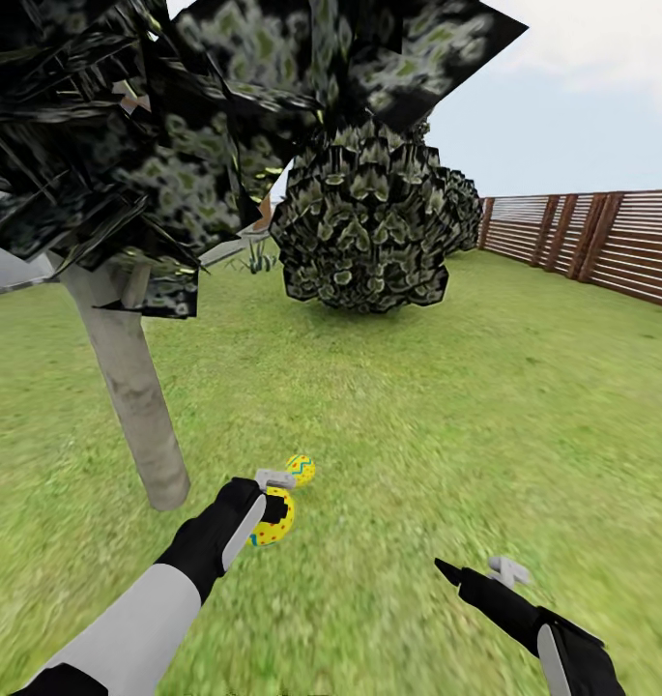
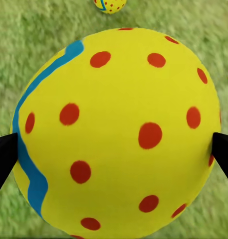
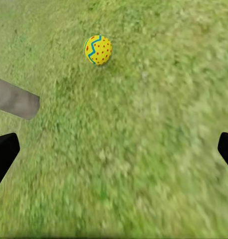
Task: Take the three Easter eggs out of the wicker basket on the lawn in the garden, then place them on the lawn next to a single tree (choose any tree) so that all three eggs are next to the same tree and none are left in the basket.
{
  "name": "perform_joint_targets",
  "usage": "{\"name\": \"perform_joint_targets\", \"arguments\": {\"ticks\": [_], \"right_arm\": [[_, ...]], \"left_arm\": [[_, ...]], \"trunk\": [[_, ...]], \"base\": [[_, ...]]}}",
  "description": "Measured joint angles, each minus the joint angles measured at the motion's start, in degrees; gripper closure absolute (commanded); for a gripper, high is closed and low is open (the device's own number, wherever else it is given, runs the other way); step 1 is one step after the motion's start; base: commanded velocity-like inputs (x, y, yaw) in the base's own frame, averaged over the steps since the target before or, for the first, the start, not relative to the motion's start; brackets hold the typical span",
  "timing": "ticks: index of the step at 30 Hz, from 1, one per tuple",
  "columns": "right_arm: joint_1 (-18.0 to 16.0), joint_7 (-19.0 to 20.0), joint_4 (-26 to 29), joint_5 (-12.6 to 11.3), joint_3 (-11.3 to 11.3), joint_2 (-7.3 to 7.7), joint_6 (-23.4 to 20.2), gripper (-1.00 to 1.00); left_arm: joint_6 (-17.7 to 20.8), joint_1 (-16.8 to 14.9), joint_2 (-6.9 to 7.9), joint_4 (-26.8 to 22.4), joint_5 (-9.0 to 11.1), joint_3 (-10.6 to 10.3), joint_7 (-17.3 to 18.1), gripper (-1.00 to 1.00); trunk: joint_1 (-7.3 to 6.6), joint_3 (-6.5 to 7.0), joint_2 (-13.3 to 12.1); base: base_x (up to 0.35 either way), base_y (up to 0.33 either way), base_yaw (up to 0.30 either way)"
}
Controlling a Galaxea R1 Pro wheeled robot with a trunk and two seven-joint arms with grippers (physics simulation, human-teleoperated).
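Left pincer (image 1: pixel 273 505) clamped across the wide middle of a red-dotted egg (image 2: pixel 118 134) low over lawn (image 1: pixel 446 406) near the tree (image 1: pixel 132 396), second egg (image 1: pixel 301 470) grounded beside; smooth, rigid, probably slippery; right pincer (image 1: pixel 480 570) apart, empty.

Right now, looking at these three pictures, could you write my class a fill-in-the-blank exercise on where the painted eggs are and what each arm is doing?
1. The left gripper is shut on a yellow egg with ____ dots.
2. A second yellow egg with blue zigzags lies on the ____.
3. Both eggs are near the pale grey trunk of the ____.
4. The right gripper has its jaws ____, holding nothing.

Missing words: red; lawn; tree; open
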State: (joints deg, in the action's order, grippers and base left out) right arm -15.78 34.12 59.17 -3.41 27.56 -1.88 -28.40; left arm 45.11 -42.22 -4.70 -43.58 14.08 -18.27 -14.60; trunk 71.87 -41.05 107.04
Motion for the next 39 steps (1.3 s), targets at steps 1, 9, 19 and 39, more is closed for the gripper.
{"name": "perform_joint_targets", "arguments": {"ticks": [1, 9, 19, 39], "right_arm": [[0.00, 0.00, 0.00, 0.00, 0.00, -0.01, 0.00, -1.00], [0.01, 0.12, 0.02, -0.10, 0.03, 0.09, 0.02, -1.00], [0.01, 0.18, 0.02, -0.15, 0.06, 0.08, 0.09, -1.00], [0.01, 0.02, -0.15, -0.03, -0.69, -0.31, 0.08, -1.00]], "left_arm": [[0.00, 0.00, 0.00, 0.01, 0.00, 0.00, 0.00, 1.00], [-0.10, 0.01, 0.00, 0.05, -0.09, -0.18, 0.00, 1.00], [-0.84, 0.04, 0.01, 0.03, -0.07, -0.14, 0.00, 1.00], [-0.81, 0.04, 0.01, -0.04, 0.37, 0.07, 0.00, 1.00]], "trunk": [[0.22, -0.23, 0.40], [1.98, -1.78, 3.61], [4.17, -3.57, 7.62], [6.57, -5.55, 12.05]], "base": [[0.000, 0.000, 0.194], [0.000, 0.000, 0.031], [0.000, 0.000, 0.000], [0.065, 0.000, 0.000]]}}
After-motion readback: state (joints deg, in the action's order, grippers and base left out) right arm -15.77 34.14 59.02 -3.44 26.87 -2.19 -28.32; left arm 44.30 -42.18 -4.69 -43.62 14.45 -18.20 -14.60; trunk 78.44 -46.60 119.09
